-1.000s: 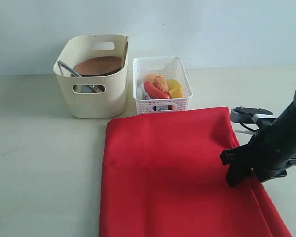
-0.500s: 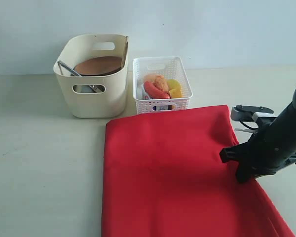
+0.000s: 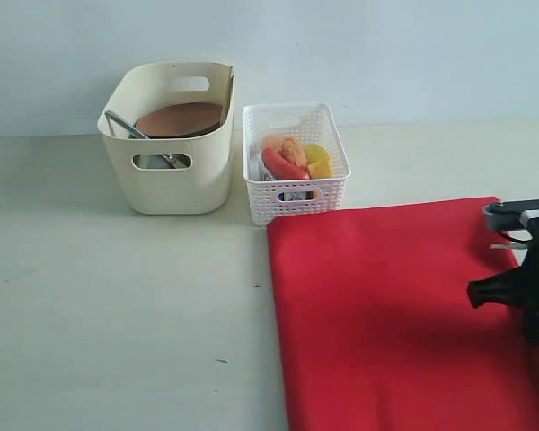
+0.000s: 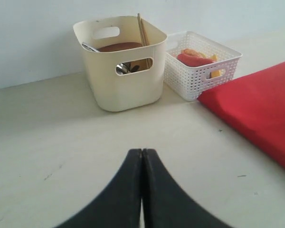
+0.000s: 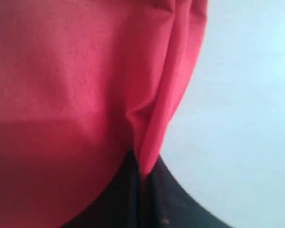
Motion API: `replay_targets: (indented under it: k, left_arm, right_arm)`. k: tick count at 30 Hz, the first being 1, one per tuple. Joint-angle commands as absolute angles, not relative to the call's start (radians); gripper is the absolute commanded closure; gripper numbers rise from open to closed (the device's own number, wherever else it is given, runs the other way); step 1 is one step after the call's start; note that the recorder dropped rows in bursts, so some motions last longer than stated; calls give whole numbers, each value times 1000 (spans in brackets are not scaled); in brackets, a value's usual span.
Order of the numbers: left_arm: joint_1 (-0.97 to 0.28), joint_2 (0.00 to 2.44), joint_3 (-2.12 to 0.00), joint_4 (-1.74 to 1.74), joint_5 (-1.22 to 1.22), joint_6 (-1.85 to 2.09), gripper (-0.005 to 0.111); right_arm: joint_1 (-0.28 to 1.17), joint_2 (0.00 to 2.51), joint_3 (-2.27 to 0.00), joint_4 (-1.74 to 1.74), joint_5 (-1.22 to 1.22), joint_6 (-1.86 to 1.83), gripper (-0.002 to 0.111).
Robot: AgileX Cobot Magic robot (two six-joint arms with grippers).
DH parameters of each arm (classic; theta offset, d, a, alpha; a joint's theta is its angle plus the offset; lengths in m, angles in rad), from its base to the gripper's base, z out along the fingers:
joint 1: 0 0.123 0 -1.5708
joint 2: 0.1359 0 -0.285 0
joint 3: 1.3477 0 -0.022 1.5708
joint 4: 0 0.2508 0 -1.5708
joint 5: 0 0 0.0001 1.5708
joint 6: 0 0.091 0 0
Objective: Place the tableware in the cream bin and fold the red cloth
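Observation:
The folded red cloth lies flat on the right half of the table; in the left wrist view the red cloth shows beside the basket. My right gripper is at the cloth's right edge, shut on a pinched fold of the red cloth, which runs between the right gripper's jaws. The cream bin stands at the back left and holds the round brown plate, a silver utensil and the chopsticks. My left gripper is shut and empty over bare table.
A white lattice basket with foods stands right of the cream bin, its front touching the cloth's far left corner. The tabletop is pale, and a pale wall rises behind the bins.
My right gripper has moved right and dragged the red cloth with it; the cloth's left edge has shifted from below the cream bin to below the basket.

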State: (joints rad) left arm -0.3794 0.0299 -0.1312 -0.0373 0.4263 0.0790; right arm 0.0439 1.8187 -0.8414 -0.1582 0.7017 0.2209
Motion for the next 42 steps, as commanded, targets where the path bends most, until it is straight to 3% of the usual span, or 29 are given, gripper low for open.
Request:
replay_targets:
  k: [1,13,16,22,25,27,29,36,42]
  left_arm:
    - [-379,0,-126,-36,430,74,107]
    - [-379,0,-126,-36,432,74,107]
    - [-379,0,-126,-36,432,74,107]
    - [-379,0,-123,-38,432,74,107]
    - [-379,0,-101,-38,432,74,107]
    - [-379,0,-80,-38,432,74,107]
    - [-379,0,-53,-38,415,74,107]
    - [-379,0,-27,-38,400,74,107]
    - [-364,0,0,-38,379,74,107]
  right_arm:
    - [-56,1830,-836,-218,741,275,108]
    - [-277,1830,-895,-211,771,275,106]
    - [-293,1826,-936,-222,813,272,94]
    - [-291,1736,-984,-252,818,244,53]
    - [-291,1667,-984,-204,786,185,42]
    - [-291,1634,-984,-87,776,76,44]
    - [-291,1614,-976,62,775,-63,53]
    - [-262,1604,-880,392,750,-365,109]
    - [-109,1635,-851,296,682,-331,108]
